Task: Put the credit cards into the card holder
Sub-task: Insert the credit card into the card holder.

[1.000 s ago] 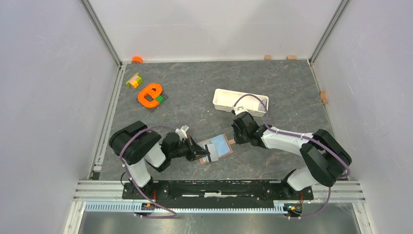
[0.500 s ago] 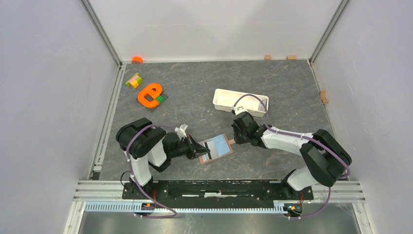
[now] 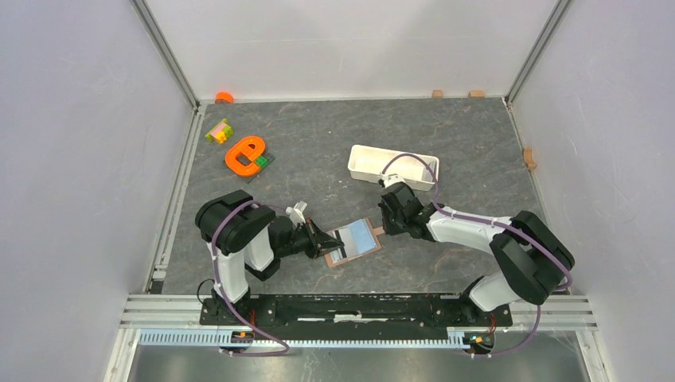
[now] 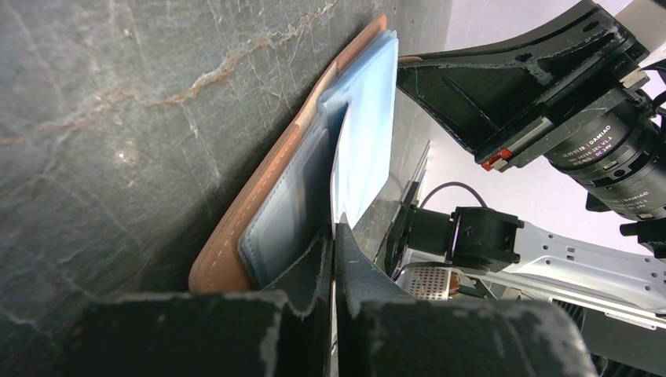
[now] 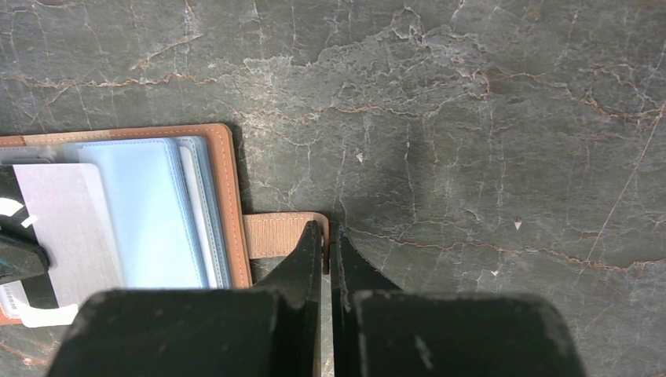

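Left gripper [image 4: 334, 236] clamped on a credit card [image 4: 363, 149] at the open card holder [image 4: 234, 236].
Toy blocks [image 3: 218, 130] and an orange loop [image 3: 247, 155] lie far off beyond this claw; the holder lies just ahead of its tips. Right gripper [image 5: 326, 232], fingers together, rests on the holder's strap [image 5: 275, 234], perhaps pinching it; a white tray [image 3: 356, 163] sits just behind, and its arm hides what lies past.

Card holder [image 5: 233, 196]: your right wrist view crops it at 9 o'clock.
Credit card [image 4: 357, 173]: lower end hidden inside left gripper [image 4: 334, 236].
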### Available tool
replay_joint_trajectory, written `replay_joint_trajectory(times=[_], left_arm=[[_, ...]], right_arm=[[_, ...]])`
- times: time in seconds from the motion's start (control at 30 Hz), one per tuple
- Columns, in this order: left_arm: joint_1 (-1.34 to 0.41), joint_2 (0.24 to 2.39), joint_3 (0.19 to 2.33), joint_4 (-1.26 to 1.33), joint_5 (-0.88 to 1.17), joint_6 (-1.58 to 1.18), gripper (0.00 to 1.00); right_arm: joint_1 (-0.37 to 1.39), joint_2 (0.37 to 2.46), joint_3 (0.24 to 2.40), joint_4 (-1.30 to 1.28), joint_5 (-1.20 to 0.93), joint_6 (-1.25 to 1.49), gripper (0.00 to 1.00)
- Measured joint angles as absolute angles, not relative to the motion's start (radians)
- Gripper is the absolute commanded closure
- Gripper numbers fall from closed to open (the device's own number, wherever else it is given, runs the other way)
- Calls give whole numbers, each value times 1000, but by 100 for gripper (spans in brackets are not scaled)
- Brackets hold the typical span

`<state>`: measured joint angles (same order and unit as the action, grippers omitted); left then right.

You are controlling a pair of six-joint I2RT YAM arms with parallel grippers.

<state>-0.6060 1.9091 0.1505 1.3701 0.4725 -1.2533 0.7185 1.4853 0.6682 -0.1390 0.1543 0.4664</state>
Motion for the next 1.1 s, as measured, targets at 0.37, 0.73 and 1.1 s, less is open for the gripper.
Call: replay_joint_trajectory(times=[0.37,0.73,1.1], left_arm=[[-602,1929,150,1405,454,-1250,98],[-627,1975,161,1460,436,-1246,98],[-679,1982,198,1447,376,-1247,96]], right_arm=[[719,1485,668,-140,156,466,100],[720,1486,669,-140,156,466,100],[739,1486,671,-142,165,466,100]])
